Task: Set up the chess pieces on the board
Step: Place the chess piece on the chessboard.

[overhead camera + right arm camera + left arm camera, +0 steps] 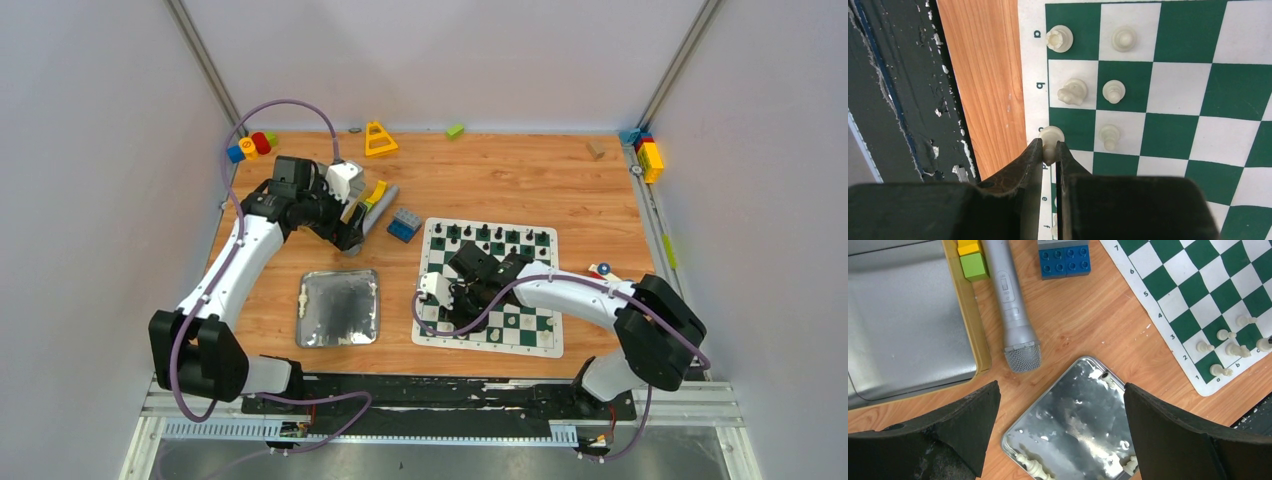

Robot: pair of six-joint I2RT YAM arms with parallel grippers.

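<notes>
My right jaws are clenched on one cream chessman [1051, 136] at the edge row of the board [1178, 75], next after the b square. Five more cream pieces stand free nearby: one rook [1059, 39], one knight [1072, 91] and three pawns [1113, 91]. My left jaws hang released behind the silver tray [1073, 405] on the desk [1088, 320]. I count two cream pieces [1030, 467] at one rim of the tray.

- Top view: high behind the near edge of the table [500, 190], looking down on all of it.
- Left wrist: well above, looking down past the left gripper [1060, 390]; tray [1073, 410] in front of it, board [1198, 285] corner to its right.
- Right wrist: very close, straight down over the right gripper [1049, 147] and its piece [1051, 134].
- Both wrists probably share that board corner.
</notes>
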